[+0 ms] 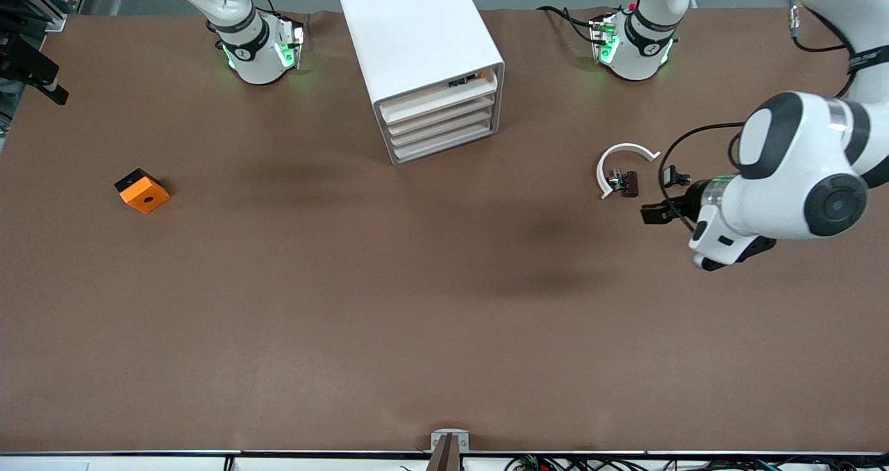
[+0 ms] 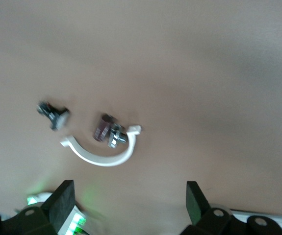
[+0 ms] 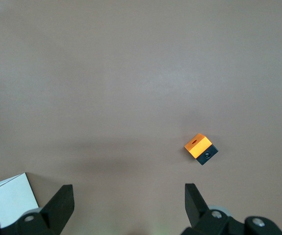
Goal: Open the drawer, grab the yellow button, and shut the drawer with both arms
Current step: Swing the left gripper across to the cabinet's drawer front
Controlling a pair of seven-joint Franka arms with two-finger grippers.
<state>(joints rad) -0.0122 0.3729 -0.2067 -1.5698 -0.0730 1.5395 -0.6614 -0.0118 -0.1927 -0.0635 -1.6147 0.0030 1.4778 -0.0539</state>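
The white cabinet (image 1: 420, 33) stands between the two arm bases. Its top drawer (image 1: 436, 101) sits nearly flush with the three below it. A small dark and orange bit (image 1: 467, 79) shows in the slot above the drawer; I cannot tell whether it is the button. My left gripper (image 1: 664, 195) is open and empty, well above the table beside a white curved piece (image 1: 623, 157). In the left wrist view it (image 2: 128, 205) is open too. My right gripper (image 3: 128, 205) is open and empty, high over the table, and at the left edge of the front view.
An orange block with a black hole (image 1: 142, 192) lies toward the right arm's end, also in the right wrist view (image 3: 198, 147). Small black clip pieces (image 1: 623, 182) lie by the curved piece, also in the left wrist view (image 2: 108, 131). A cabinet corner (image 3: 7, 204) shows in the right wrist view.
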